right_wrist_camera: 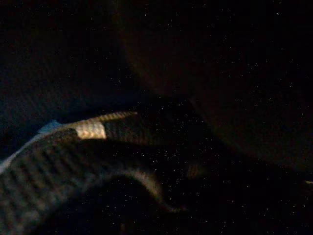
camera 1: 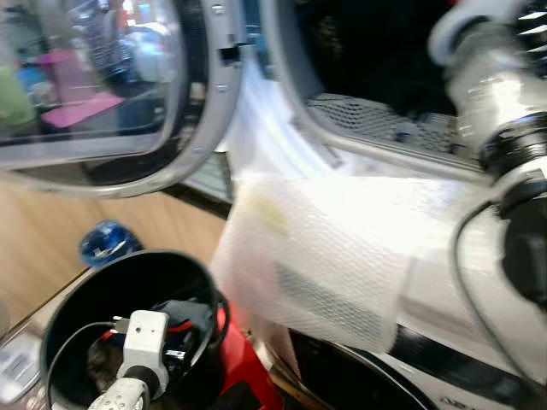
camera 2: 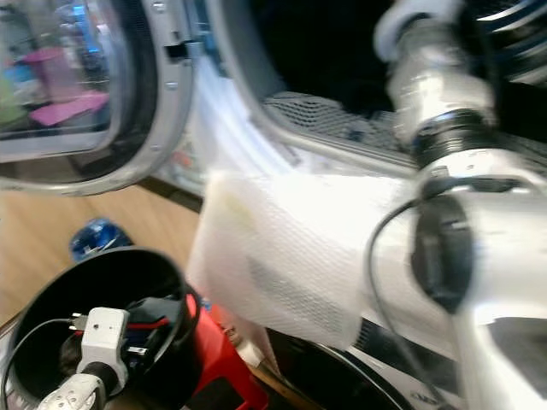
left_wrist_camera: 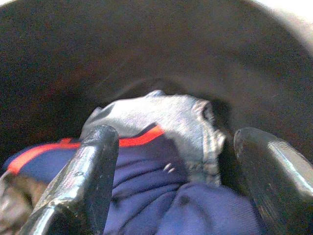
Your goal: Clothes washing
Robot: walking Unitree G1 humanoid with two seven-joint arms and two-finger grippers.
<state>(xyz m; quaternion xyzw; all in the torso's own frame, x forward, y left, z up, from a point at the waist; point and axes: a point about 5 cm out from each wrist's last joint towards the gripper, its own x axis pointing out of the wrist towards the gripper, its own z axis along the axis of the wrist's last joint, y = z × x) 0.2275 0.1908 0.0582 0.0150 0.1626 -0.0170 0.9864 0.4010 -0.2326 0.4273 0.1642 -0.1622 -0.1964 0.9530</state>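
The front-loading washer's round door stands open to my left, and its dark drum gapes behind it. A sheet of bubble wrap hangs over the drum's lower lip and down the washer's front. My right arm reaches into the drum; the dark right wrist view shows a strip of mesh fabric. My left gripper is down inside a black bucket, open, its fingers either side of a navy and grey garment with a red stripe.
The bucket stands on something red just in front of the washer. A blue object lies on the wooden floor beyond the bucket. The door's rim hangs beyond the bucket.
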